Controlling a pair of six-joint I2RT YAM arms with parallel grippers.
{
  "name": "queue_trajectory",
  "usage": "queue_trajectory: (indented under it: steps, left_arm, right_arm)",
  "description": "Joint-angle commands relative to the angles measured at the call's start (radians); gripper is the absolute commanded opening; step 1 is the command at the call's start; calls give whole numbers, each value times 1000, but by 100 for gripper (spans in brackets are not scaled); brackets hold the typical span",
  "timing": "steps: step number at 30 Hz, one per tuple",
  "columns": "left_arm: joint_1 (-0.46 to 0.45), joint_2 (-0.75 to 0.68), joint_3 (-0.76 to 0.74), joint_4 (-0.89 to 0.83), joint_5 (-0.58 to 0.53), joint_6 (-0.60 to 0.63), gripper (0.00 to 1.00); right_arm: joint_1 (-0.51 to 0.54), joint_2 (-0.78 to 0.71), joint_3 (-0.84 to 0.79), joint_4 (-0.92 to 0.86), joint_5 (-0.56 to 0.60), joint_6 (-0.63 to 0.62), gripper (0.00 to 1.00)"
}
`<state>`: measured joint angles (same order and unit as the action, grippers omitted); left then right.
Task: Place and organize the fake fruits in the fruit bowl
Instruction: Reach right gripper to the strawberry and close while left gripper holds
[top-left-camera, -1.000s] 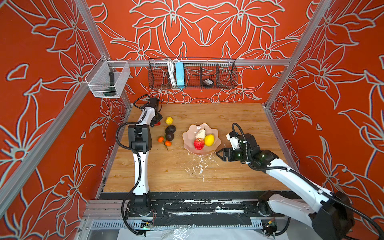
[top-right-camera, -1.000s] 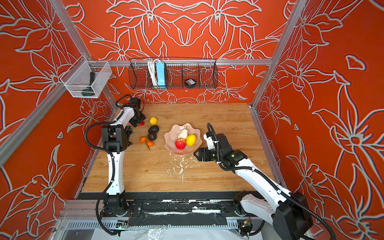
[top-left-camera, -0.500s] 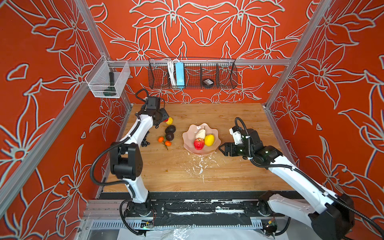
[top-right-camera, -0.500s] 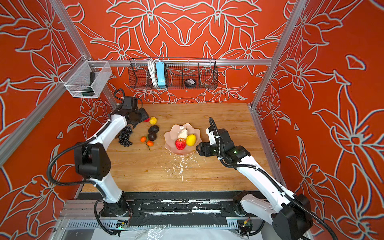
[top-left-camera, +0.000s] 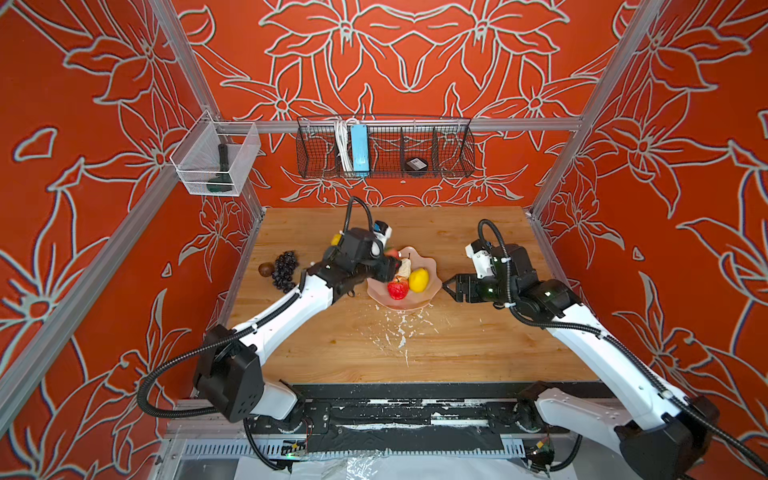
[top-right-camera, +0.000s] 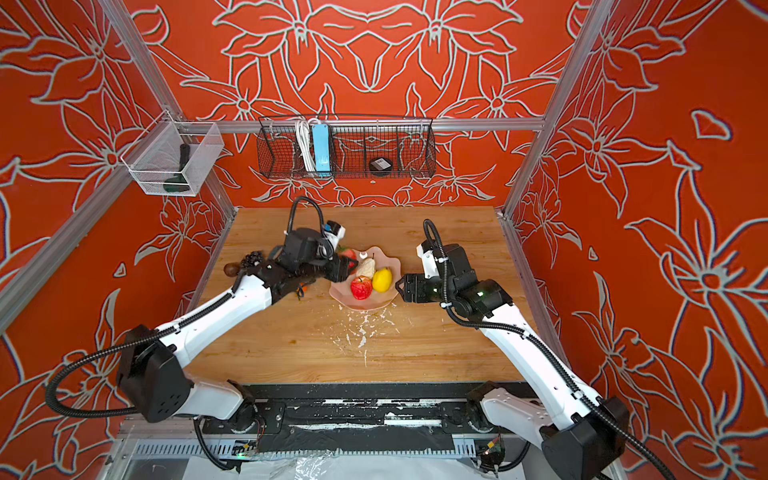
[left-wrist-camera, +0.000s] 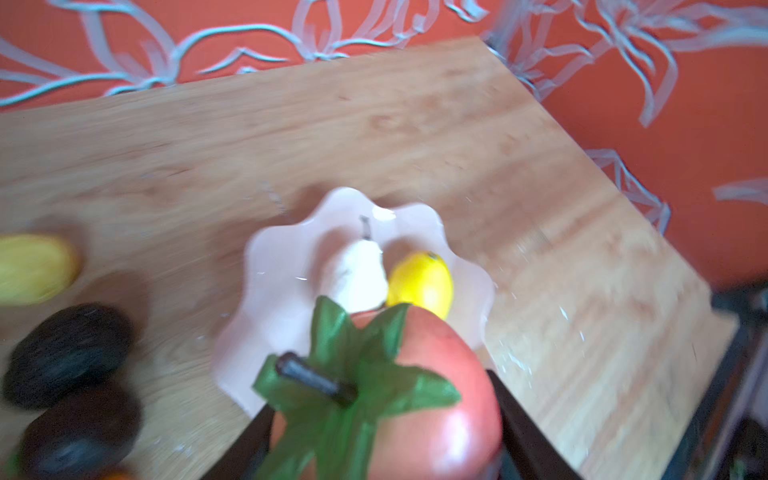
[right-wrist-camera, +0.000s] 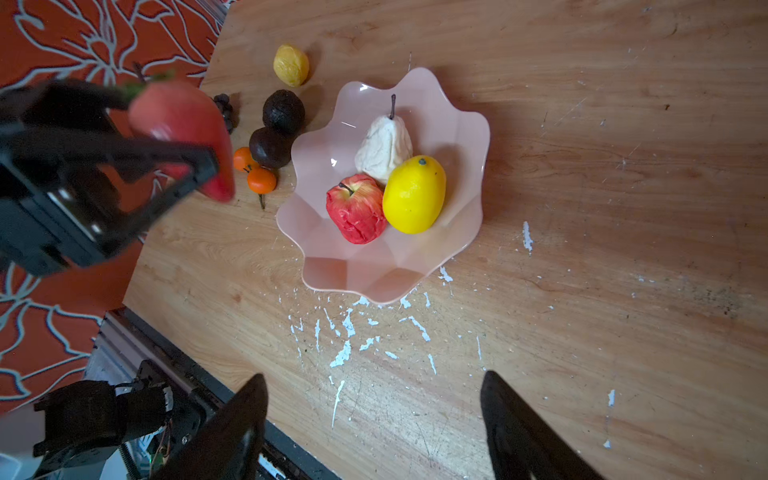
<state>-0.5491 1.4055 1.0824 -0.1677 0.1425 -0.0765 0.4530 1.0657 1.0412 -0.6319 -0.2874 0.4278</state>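
Note:
My left gripper (left-wrist-camera: 382, 436) is shut on a big red strawberry (left-wrist-camera: 432, 386) with green leaves, held in the air over the left rim of the pale pink fruit bowl (right-wrist-camera: 345, 266). In the bowl lie a white pear (right-wrist-camera: 384, 145), a red apple (right-wrist-camera: 355, 212) and a yellow lemon (right-wrist-camera: 413, 195). Left of the bowl on the table are a second lemon (right-wrist-camera: 291, 65), two dark avocados (right-wrist-camera: 283, 111) and two small oranges (right-wrist-camera: 262, 180). My right gripper (right-wrist-camera: 374, 415) stands open and empty just right of the bowl (top-left-camera: 432, 291).
A black grape bunch (top-left-camera: 284, 266) and a brown fruit (top-left-camera: 265, 269) lie near the table's left edge. White paint flecks (top-left-camera: 399, 332) mark the wood in front of the bowl. A black wire basket (top-left-camera: 384, 149) hangs on the back rail and a clear mesh box (top-left-camera: 216, 162) on the left rail.
My left arm has swung from the back left corner to the bowl's left rim, carrying the strawberry. The right gripper has shifted slightly toward the back, still open.

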Motion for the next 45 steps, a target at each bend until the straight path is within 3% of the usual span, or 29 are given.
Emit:
queue_trajectory:
  steps: [1, 9, 20, 26, 32, 45]
  left_arm:
    - [-62, -65, -104, 187, 46, 173, 47]
    - [-229, -84, -218, 258, 29, 325, 47]
    - [-299, -69, -227, 248, 120, 338, 46]
    - [-308, -66, -224, 254, 150, 332, 46]
    - [-310, -65, -222, 255, 157, 327, 46]
    - [-310, -66, -221, 264, 155, 317, 46]
  right_arm:
    - [-5, -35, 38, -65, -46, -6, 79]
    - [0, -64, 20, -27, -185, -14, 66]
    - [8, -9, -29, 106, -361, 45, 39]
    - [17, 14, -39, 135, -390, 49, 28]
    - [31, 32, -47, 159, -394, 55, 21]
    - [69, 56, -73, 200, -383, 76, 20]
